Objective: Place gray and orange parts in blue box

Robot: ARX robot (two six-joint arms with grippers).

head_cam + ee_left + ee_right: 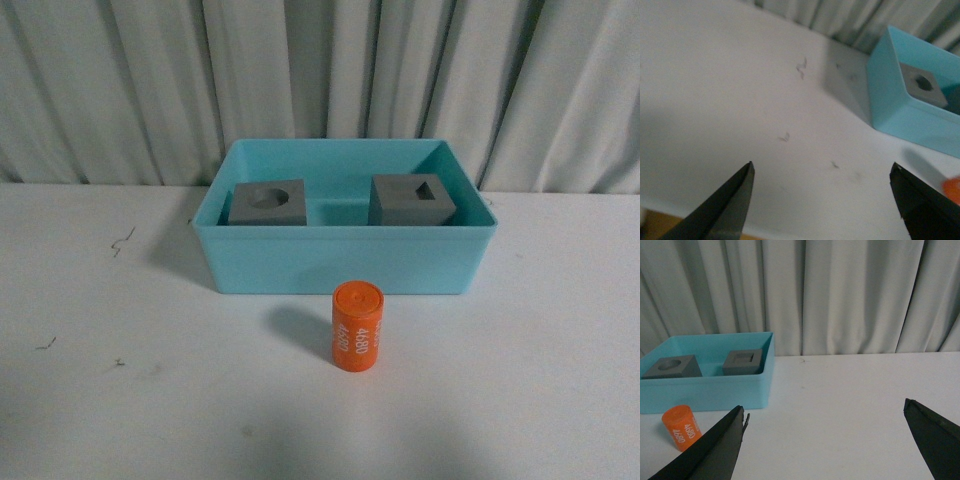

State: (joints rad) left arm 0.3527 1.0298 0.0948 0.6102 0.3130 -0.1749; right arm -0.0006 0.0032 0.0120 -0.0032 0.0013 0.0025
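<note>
The left gripper (821, 164) shows as two matte black fingers (730, 207). Each is a flat wedge with straight edges that narrows to a sharp point, and a faintly lighter, greyish sheen runs along the inner face. The right gripper (823, 404) has fingers (710, 452) of the same dark charcoal colour, broad at the base and tapering to a tip; one of them carries a small step or notch just beside its point

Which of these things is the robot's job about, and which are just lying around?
Part of the job: gray cube with round recess, gray cube with rectangular recess, orange cylinder, blue box.
Just there: white table, curtain, scuff marks.
</note>
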